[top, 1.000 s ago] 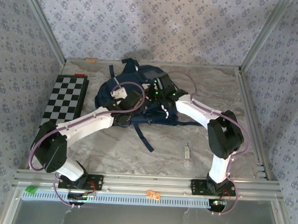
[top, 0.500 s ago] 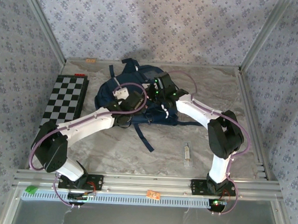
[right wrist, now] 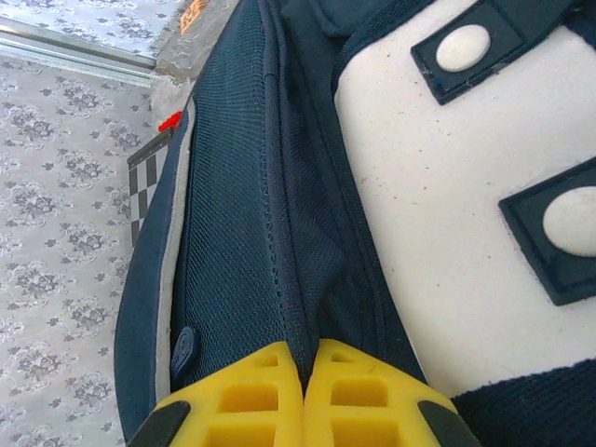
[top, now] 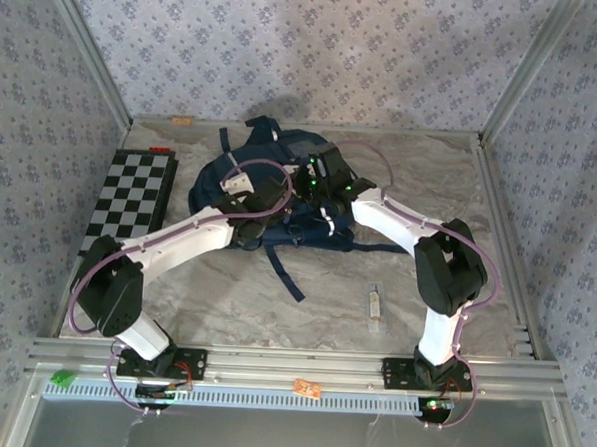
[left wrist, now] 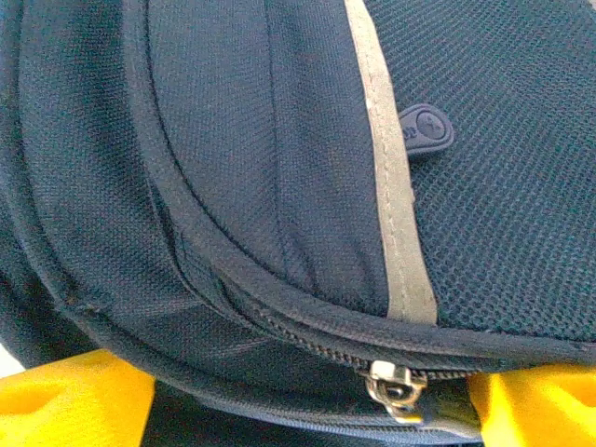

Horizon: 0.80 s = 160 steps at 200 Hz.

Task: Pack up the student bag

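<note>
The navy student bag (top: 288,145) lies at the back middle of the table, straps trailing toward me. My left gripper (top: 261,195) rests on its left half; in the left wrist view its yellow fingers (left wrist: 79,399) stand wide apart, open, astride the zip seam of the bag (left wrist: 233,140), with the metal zipper pull (left wrist: 395,386) between them. My right gripper (top: 317,174) is on the bag's top middle. Its yellow fingers (right wrist: 233,400) are shut on a fold of the navy fabric (right wrist: 233,214) beside a white buckle patch (right wrist: 447,186).
A black-and-white checkerboard (top: 130,197) lies at the left edge of the table. A small clear item (top: 374,306) sits on the marble near the right arm's base. Patterned walls and metal rails close in the table on three sides.
My left arm has edged forward and slightly left over the bag, and the bag's trailing strap has shifted a little. The right arm has stayed put, still clamped on the fabric.
</note>
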Tool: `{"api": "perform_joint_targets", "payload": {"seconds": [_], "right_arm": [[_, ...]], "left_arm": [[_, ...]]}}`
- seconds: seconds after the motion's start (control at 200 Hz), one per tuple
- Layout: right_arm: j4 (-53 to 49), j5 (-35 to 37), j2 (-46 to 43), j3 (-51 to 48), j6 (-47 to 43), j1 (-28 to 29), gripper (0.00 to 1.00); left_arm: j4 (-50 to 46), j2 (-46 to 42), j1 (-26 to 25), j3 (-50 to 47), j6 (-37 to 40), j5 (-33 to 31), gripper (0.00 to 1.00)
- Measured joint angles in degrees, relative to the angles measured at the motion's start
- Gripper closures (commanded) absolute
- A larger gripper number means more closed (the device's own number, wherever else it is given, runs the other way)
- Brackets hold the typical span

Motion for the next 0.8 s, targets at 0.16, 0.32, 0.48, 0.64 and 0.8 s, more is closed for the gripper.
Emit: {"api": "perform_joint_targets", "payload": {"seconds": [0.16,0.32,0.48,0.64,0.8], "right_arm": [[0.8,-0.7,0.3,0.0,0.2,0.2,1.0],[1.0,-0.8,0.5,0.0,0.2,0.2,1.0],[1.2,-0.8,0.6,0.0,0.2,0.2,1.0],[1.4,-0.8,0.8,0.0,0.2,0.2,1.0],[1.5,-0.5,1.1,0.0,0.2,0.0,1.0]], "left_arm": [[-1.4,-1.1,1.0,0.0,1.0,0.4,0.35],[-3.1,-1.2,1.6,0.7,3.2,0.9,0.47],[-4.0,-1.2,2.4,1.6,4.8,2.1,0.51],[-4.7,-0.5,3.5,2.7,7.1,3.7,0.61],[-4.1,-0.2,4.4,2.9,10.2,5.1,0.73]]}}
